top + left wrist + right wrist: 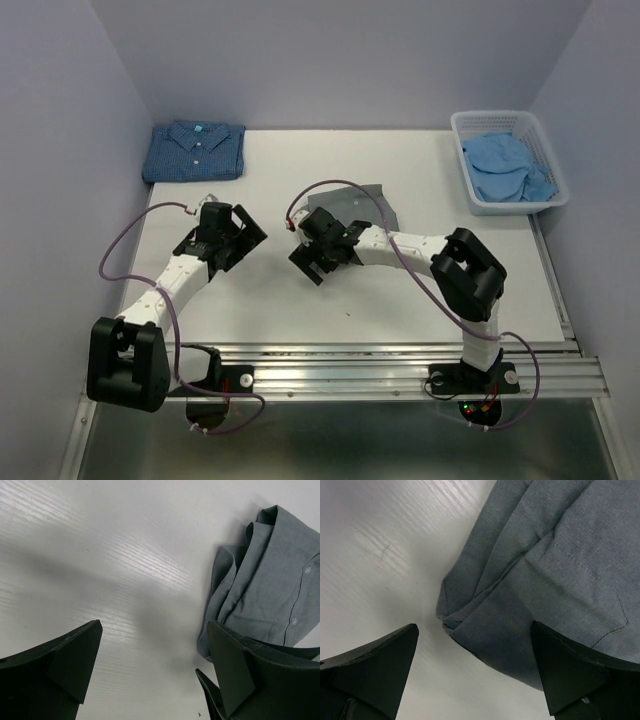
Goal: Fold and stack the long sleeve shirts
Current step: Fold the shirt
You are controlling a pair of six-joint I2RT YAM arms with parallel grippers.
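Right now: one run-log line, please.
left gripper: open, empty | right gripper: open, empty, at grey shirt | dark blue shirt: folded, far-left corner | pale blue shirt: in basket

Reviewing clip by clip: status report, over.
Left tool open, right tool open, both empty. Grey shirt bunched mid-table; dotted blue shirt folded far left; pale blue shirt in basket. Nothing in the way.
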